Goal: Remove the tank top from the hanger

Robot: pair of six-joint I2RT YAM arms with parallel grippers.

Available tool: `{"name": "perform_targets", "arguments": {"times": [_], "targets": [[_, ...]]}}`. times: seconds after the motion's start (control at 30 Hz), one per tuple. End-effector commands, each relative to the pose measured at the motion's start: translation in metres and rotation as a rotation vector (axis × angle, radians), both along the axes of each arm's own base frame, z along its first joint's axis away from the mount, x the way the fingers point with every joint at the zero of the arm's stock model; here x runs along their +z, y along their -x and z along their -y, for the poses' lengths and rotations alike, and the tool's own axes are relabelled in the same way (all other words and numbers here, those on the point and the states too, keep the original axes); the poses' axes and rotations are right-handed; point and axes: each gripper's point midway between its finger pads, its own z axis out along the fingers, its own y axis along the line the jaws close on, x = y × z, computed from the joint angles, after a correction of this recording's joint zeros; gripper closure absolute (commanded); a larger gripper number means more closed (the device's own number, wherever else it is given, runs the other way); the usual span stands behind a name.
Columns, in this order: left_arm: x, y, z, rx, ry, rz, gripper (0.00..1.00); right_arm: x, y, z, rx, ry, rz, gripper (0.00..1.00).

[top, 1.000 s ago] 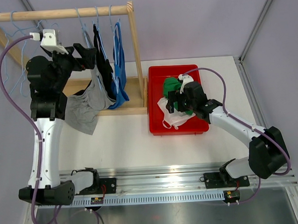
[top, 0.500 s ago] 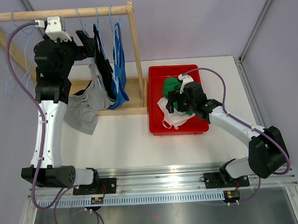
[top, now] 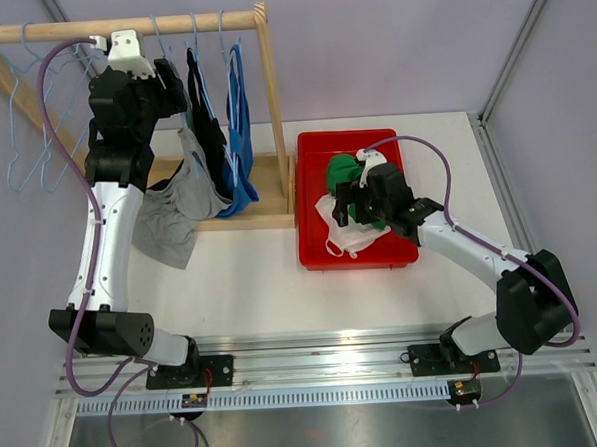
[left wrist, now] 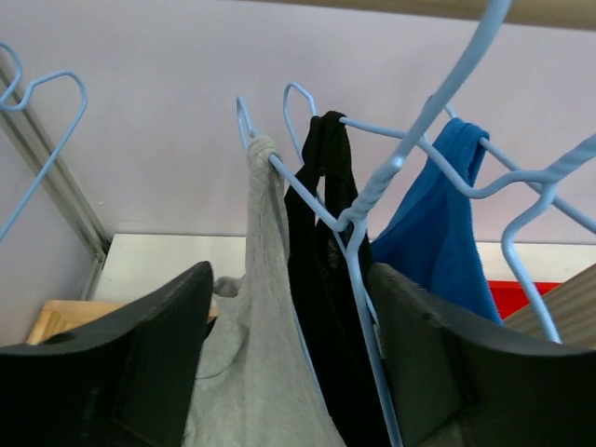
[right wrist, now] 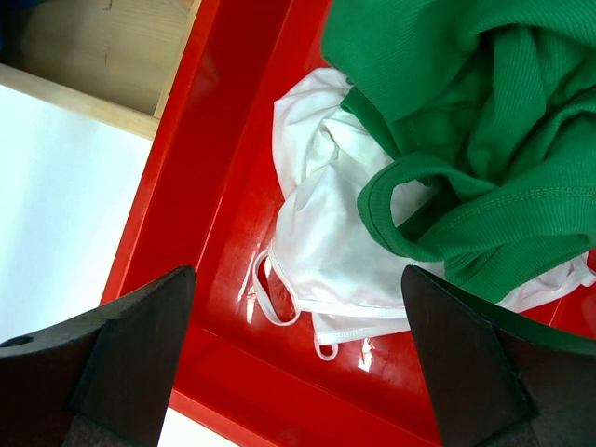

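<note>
A grey tank top [top: 172,205] hangs by one strap from a light blue hanger [left wrist: 307,196] on the wooden rail [top: 118,26]; its body droops to the rack base. Beside it hang a black tank top [top: 208,128] and a blue tank top [top: 239,136]. My left gripper [top: 174,88] is up by the rail, closing. In the left wrist view the left gripper [left wrist: 289,372] has its jaws either side of the grey top [left wrist: 251,372], the black top [left wrist: 326,279] and a hanger wire. My right gripper [top: 353,203] is open over the red bin [top: 311,183].
The red bin [right wrist: 186,186] holds a green garment [right wrist: 466,121] and a white garment [right wrist: 326,242] under the right gripper [right wrist: 298,372]. Empty blue hangers [top: 34,147] hang at the rail's left. The wooden rack post [top: 274,105] stands between the clothes and the bin.
My left arm has lowered slightly and moved forward toward the rail, bringing its gripper close to the hanger tops. The grey top's drooping body has not shifted. The right arm has not moved.
</note>
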Motion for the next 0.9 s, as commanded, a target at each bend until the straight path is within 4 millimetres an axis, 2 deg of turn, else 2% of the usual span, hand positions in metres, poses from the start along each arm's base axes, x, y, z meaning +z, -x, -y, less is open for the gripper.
{"name": "perform_targets", "arguments": {"times": [0.0,0.1,0.13,0.2,0.23,0.4,0.6,0.87], "targets": [[0.020,-0.001,-0.005,0.027,-0.012,0.064,0.40,0.008,-0.006,-0.004,-0.002,-0.015,0.032,0.00],[0.019,-0.001,-0.001,0.009,-0.010,0.065,0.54,0.007,-0.006,-0.005,0.000,-0.014,0.029,0.00],[0.019,-0.001,-0.001,0.007,-0.010,0.067,0.64,0.006,-0.006,-0.004,-0.002,-0.013,0.028,0.00],[0.019,-0.001,-0.001,0.009,-0.009,0.067,0.73,0.006,-0.006,-0.004,-0.001,-0.010,0.026,0.01],[0.019,0.000,-0.001,0.009,-0.007,0.067,0.82,0.004,-0.006,-0.004,-0.001,-0.008,0.022,0.00],[0.026,0.006,0.000,0.006,0.001,0.089,1.00,0.002,-0.007,-0.005,-0.002,-0.006,0.016,0.00],[0.048,0.015,0.003,-0.011,0.024,0.146,1.00,-0.001,-0.008,-0.005,-0.001,-0.002,0.011,0.00],[0.101,0.044,0.013,-0.079,0.061,0.278,1.00,-0.002,-0.008,-0.006,0.001,0.001,0.006,0.00]]}}
